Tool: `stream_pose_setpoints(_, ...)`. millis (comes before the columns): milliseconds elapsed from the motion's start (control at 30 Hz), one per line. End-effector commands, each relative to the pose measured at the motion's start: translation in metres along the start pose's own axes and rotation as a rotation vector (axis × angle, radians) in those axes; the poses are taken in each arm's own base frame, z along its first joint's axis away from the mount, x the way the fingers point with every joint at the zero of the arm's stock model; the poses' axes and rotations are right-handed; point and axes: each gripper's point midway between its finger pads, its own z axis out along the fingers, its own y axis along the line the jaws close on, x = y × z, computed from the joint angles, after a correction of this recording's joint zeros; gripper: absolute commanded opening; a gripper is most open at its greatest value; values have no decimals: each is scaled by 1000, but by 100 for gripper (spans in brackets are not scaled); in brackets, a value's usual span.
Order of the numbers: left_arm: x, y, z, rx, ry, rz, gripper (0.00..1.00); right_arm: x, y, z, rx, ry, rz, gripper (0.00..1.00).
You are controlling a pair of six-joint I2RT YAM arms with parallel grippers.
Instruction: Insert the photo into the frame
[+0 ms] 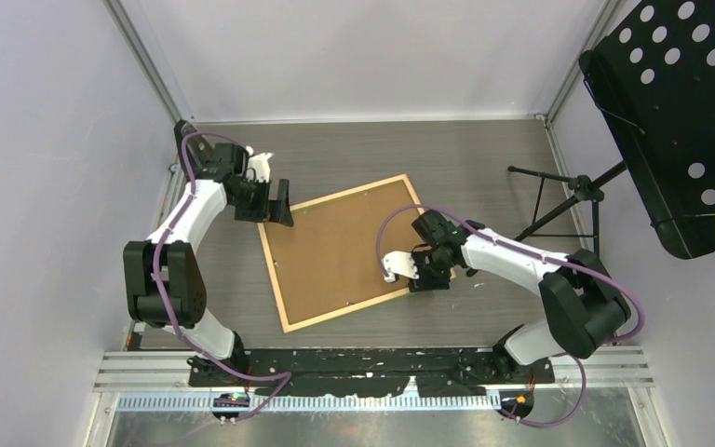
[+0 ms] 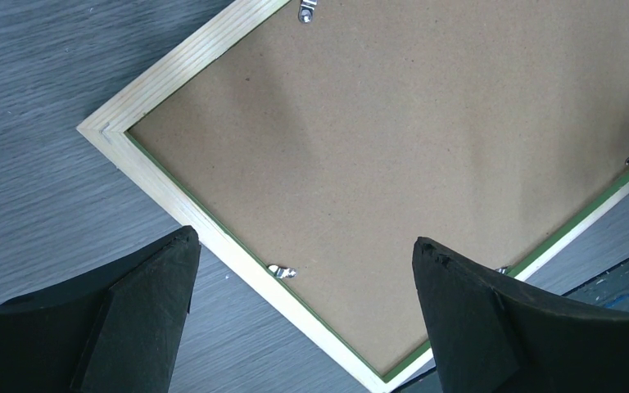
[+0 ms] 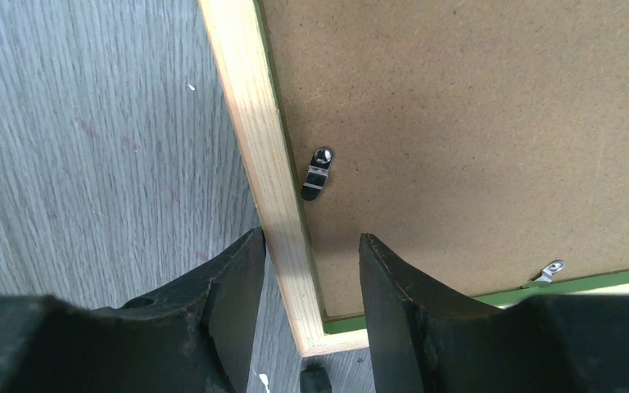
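The frame (image 1: 273, 277) lies back-up and turned at an angle on the grey table, its light wood rail around a brown hardboard backing sheet (image 1: 344, 247). The photo is not in view. My left gripper (image 1: 279, 205) is open and empty, hovering over the frame's far-left corner; its wrist view shows the rail (image 2: 188, 57), a green inner edge and the backing (image 2: 393, 147) between the wide fingers (image 2: 305, 239). My right gripper (image 1: 425, 279) is open over the frame's near-right corner, its fingers either side of the rail (image 3: 254, 106) without gripping it (image 3: 311, 237).
Small metal turn clips (image 3: 318, 173) (image 2: 282, 271) sit along the frame's inner edge on the backing. A black perforated music stand (image 1: 680, 112) with tripod legs (image 1: 559, 200) stands at the right. Pale walls close in the left, far and right sides.
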Motion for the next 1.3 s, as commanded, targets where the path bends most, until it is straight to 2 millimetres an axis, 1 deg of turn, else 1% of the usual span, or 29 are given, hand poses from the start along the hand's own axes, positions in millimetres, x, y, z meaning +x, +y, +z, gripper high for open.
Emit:
stream_pose_setpoints(0,-11,-7,-7,20,-37,15,100,-2,0,5,3,-5,-12,51)
stream_pose_setpoints(433,-11,-8,-7,23,-35,14,100,1,15,17,-49,-2,4,40)
stream_pose_setpoints(967,-10,-8,-7,23,-35,13,99,6,28,18,-113,15,-4,41)
stream_pose_setpoints(1267,-11,-7,-10,13,-43,19,100,10,35,12,-115,26,-20,37)
